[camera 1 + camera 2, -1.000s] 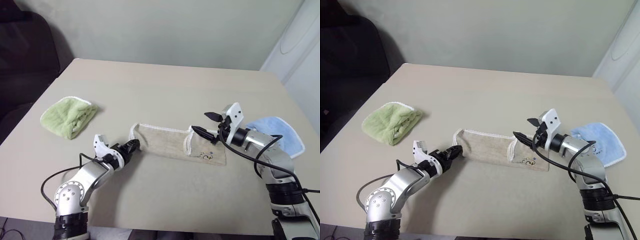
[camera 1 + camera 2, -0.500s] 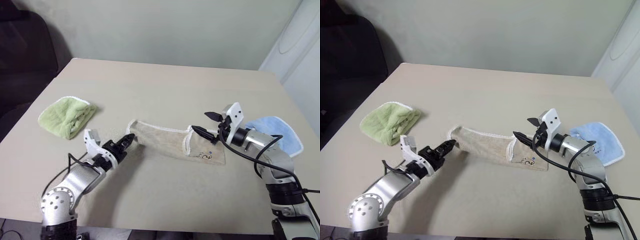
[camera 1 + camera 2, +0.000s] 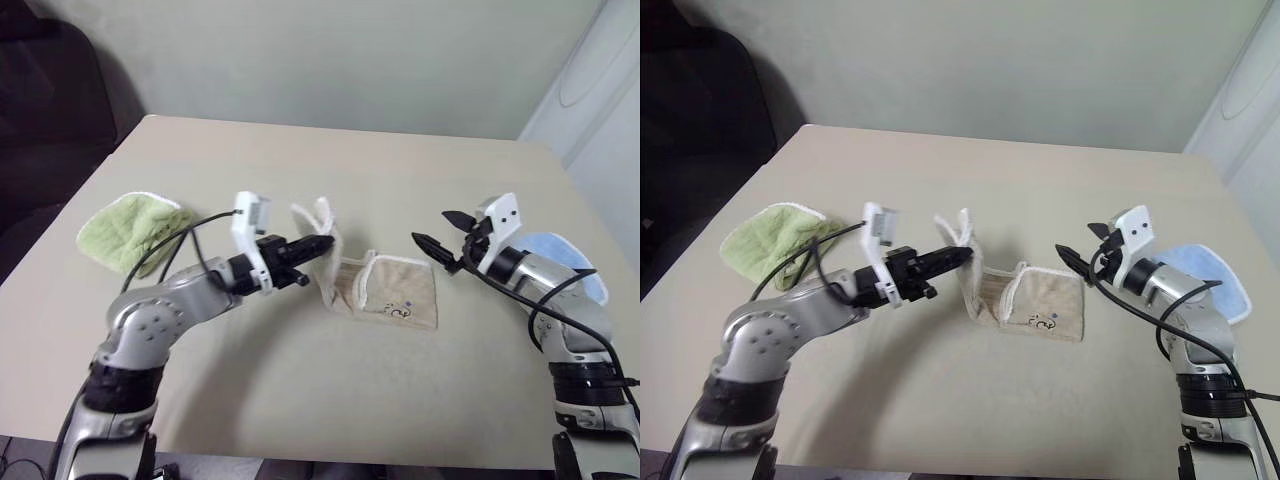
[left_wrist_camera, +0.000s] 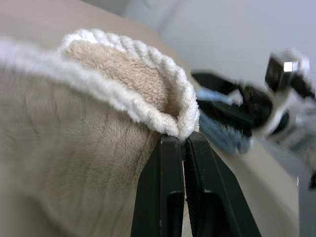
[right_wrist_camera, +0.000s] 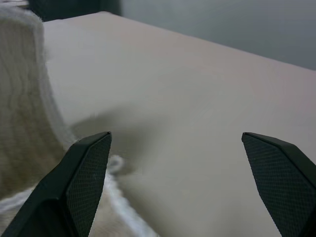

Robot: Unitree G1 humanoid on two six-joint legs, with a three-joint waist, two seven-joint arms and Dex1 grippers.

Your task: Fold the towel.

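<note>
With the left gripper (image 3: pixel 318 246) clamped on the white-corded end of the towel (image 3: pixel 385 296) and that end lifted off the surface (image 3: pixel 300 380), this reads as mid-fold: the raised flap stands near upright at centre, the rest lies flat toward 3 o'clock with the embroidered mark up. Jaws on that side are shut tight on the corded edge, clear in the left wrist view. Right gripper (image 3: pixel 437 241) hovers just off the towel's 3 o'clock end, jaws wide, holding nothing. Next move, as I judge it: carry the flap across toward 3 o'clock and lay it edge to edge on the flat part; the right gripper sits close to that path. Blue cloth (image 3: pixel 560 262) at 3 o'clock, partly behind the right arm. Green cloth (image 3: pixel 130 232) at 9 o'clock, well apart.
</note>
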